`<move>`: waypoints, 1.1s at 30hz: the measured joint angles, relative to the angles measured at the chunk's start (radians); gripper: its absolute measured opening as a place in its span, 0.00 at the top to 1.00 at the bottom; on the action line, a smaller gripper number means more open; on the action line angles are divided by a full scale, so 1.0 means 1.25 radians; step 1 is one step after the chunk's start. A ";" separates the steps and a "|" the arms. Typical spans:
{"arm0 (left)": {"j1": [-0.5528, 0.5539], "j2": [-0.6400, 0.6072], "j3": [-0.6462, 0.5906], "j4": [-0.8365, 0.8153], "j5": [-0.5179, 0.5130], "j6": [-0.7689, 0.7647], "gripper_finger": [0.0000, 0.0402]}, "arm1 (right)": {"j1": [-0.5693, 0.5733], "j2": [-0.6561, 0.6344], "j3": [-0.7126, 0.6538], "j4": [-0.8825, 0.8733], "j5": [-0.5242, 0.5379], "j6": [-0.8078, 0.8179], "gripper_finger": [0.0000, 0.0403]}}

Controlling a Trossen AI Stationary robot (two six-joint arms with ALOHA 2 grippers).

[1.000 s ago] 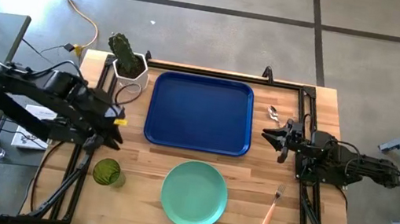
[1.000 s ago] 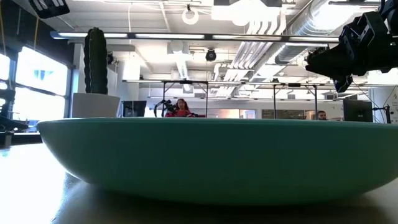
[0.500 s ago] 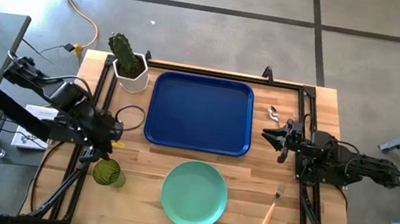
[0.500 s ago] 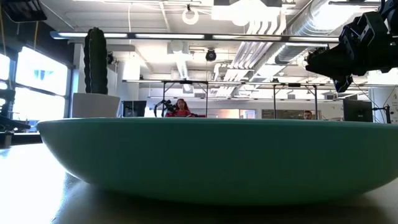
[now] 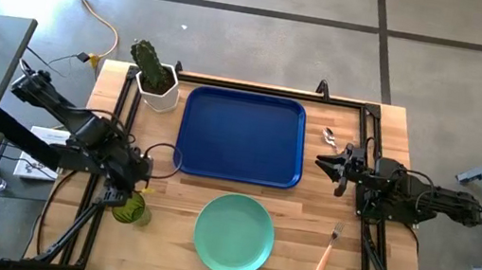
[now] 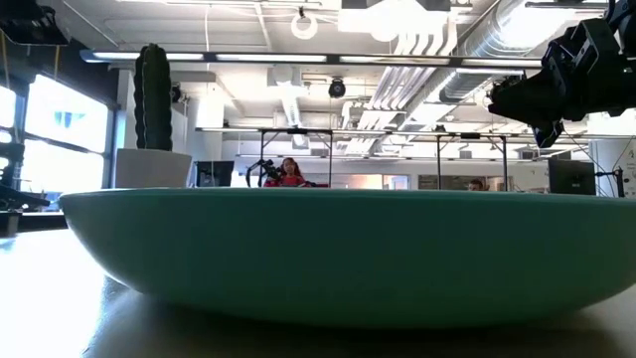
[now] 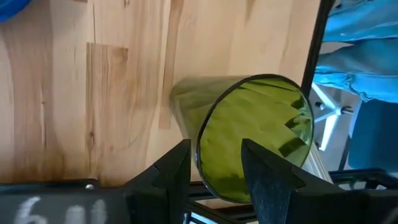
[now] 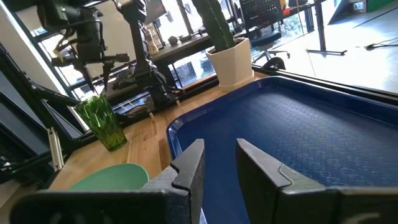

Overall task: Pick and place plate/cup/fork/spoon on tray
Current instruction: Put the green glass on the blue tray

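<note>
Your left gripper [image 7: 214, 171] hangs open over the cup [image 7: 255, 137] — apparently straddling its rim; the right gripper's [image 5: 325, 162] state — part open.

text: none readable | left wrist view: blurred white marks on the dark gripper body [image 7: 37, 208], illegible | labels/brands/signs elsewhere: none legible
</note>
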 joint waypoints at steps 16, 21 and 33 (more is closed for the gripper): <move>-0.014 0.103 0.000 -0.004 -0.046 -0.062 0.68 | 0.000 0.000 0.000 0.000 0.000 0.000 0.80; -0.014 0.125 0.000 -0.003 -0.046 -0.069 0.75 | 0.000 0.000 0.000 0.000 0.000 0.000 0.80; -0.014 0.129 0.000 -0.004 -0.100 -0.064 0.98 | 0.000 0.000 0.000 0.000 0.000 0.000 0.80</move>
